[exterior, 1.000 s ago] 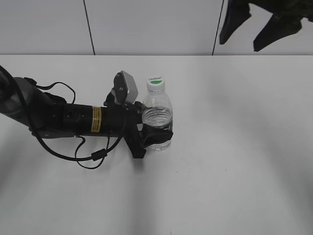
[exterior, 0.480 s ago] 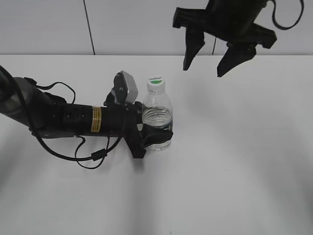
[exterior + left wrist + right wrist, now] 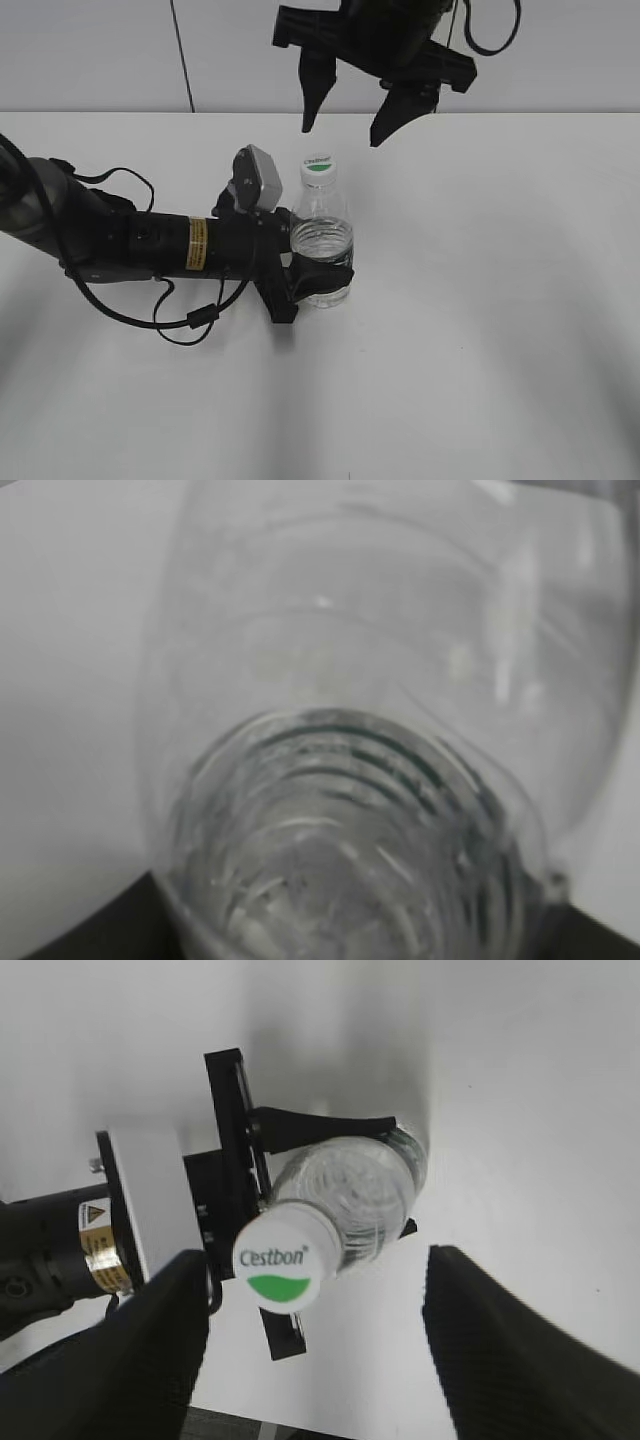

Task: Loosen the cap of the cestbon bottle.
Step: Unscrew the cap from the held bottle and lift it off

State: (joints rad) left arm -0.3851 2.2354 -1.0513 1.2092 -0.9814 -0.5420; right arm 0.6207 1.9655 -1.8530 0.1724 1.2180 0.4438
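We see the left gripper [image 3: 318, 282] clamped around the upright bottle [image 3: 322, 240]. The right gripper [image 3: 345, 122] hangs above the cap [image 3: 318, 171], jaws spread apart.

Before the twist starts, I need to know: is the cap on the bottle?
On: the white cap sits atop the upright bottle.
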